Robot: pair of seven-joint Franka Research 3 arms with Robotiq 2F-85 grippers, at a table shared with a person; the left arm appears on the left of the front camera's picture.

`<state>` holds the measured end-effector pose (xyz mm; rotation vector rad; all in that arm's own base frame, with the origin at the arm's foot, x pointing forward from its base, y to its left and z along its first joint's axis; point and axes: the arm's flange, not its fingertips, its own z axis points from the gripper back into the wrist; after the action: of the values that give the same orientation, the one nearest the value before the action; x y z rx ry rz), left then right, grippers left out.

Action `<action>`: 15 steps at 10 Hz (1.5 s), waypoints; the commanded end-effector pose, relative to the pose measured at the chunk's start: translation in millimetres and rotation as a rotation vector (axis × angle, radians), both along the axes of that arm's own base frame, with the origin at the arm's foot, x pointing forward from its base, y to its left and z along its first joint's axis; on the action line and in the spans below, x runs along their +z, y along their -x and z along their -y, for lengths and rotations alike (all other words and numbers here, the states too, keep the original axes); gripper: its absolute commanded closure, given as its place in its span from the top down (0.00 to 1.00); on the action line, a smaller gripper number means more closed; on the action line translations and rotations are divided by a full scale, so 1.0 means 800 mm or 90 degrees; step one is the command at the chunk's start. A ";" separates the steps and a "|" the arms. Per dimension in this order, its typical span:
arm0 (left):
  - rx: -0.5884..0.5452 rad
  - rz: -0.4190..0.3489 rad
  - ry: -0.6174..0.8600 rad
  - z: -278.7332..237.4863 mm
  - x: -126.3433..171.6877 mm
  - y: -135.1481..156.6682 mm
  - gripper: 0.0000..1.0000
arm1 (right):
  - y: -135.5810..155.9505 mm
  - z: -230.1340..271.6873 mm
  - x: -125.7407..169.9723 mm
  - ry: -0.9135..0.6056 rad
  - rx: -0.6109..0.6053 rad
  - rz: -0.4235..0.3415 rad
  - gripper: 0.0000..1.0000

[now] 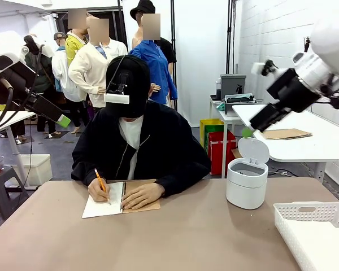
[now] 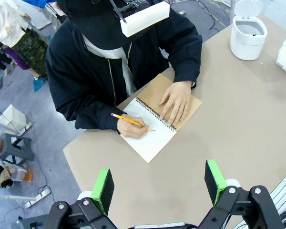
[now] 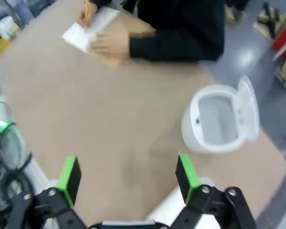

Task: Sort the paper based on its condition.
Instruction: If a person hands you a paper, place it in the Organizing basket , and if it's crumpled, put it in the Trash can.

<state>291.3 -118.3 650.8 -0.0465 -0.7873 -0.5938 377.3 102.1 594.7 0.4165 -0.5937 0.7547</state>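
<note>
Table [image 1: 175, 237]: tan top, shared with one person seated at the far side in a black jacket and black cap.

Paper [image 1: 103, 208]: the white page in view is the open top sheet of a spiral-bound notebook [image 2: 155, 126], lying flat at the person's edge of the table, brown cover folded out beside it. Whether the sheet is loose cannot be told.

Person's hands: one hand [image 2: 130, 129] holds an orange pencil [image 2: 127, 120] with its tip on the page; the other hand [image 2: 175, 101] lies flat on the brown cover.

Bin [image 1: 247, 179]: small, white, round, lid tipped up, standing on the table toward the robot's right, well apart from the notebook.

Basket [image 1: 313, 234]: white, perforated walls, at the table's right near corner.

Left gripper [image 2: 158, 183]: raised above the table, jaws wide apart, nothing between the green pads.

Right gripper [image 3: 127, 174]: raised above the table near the bin, jaws wide apart, nothing held.
</note>
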 end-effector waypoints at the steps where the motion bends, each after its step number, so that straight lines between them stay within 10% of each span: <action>1: 0.001 0.000 0.001 0.000 0.000 0.000 1.00 | -0.021 -0.039 0.010 -0.072 0.058 0.054 1.00; 9: 0.001 0.000 0.001 0.000 0.000 0.000 1.00 | -0.020 -0.157 0.088 0.021 0.195 0.149 1.00; 15: 0.001 0.000 0.001 0.000 0.000 0.000 1.00 | -0.027 -0.179 0.084 0.042 0.207 0.134 1.00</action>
<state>291.2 -118.4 650.8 -0.0464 -0.7873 -0.5940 401.0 244.1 659.2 0.3793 -0.6851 1.1438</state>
